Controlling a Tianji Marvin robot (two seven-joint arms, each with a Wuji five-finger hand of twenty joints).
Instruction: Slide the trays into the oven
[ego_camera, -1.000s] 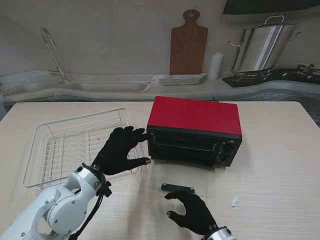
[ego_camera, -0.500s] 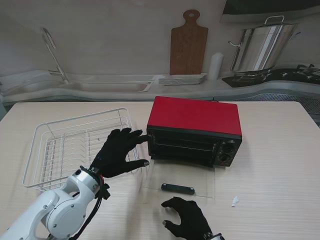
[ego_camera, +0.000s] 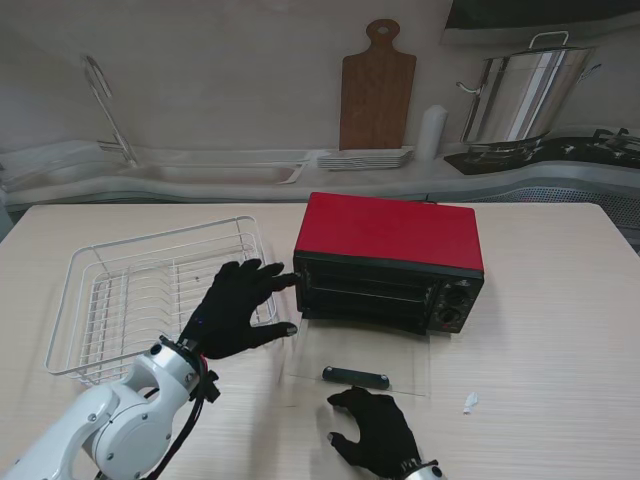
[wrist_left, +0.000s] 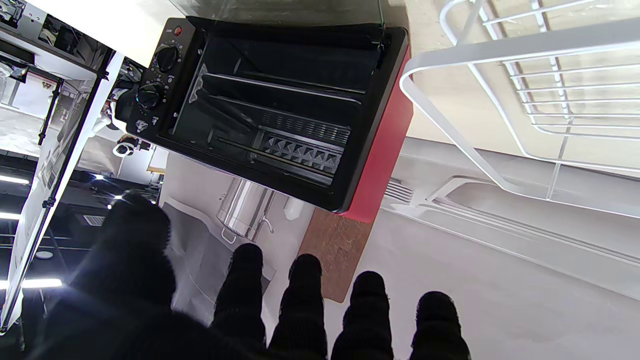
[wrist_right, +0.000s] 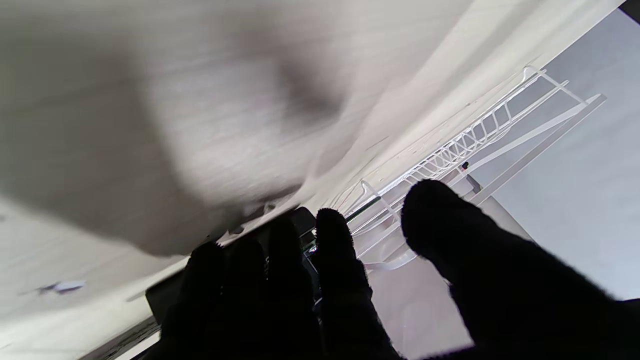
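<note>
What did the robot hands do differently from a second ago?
The right robot hand pulled back toward me, away from the open glass oven door, then edged a little forward again. It holds nothing. The left robot hand slid slightly back toward me, fingers apart, beside the red oven. The oven, its door and the white dish rack stayed put.

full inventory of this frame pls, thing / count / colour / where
oven: 1, red with black front, table middle, glass door folded down flat
dish rack: 1, white wire, table left
cutting board: 1, brown wood, leaning on back wall
plates: 1 stack, white, back counter
stockpot: 1, steel, back right on stove
faucet: 1, metal, back left
table: 1, pale wood
left hand: black glove, open, by oven's left front corner
right hand: black glove, open, nearer to me than the door handle
</note>
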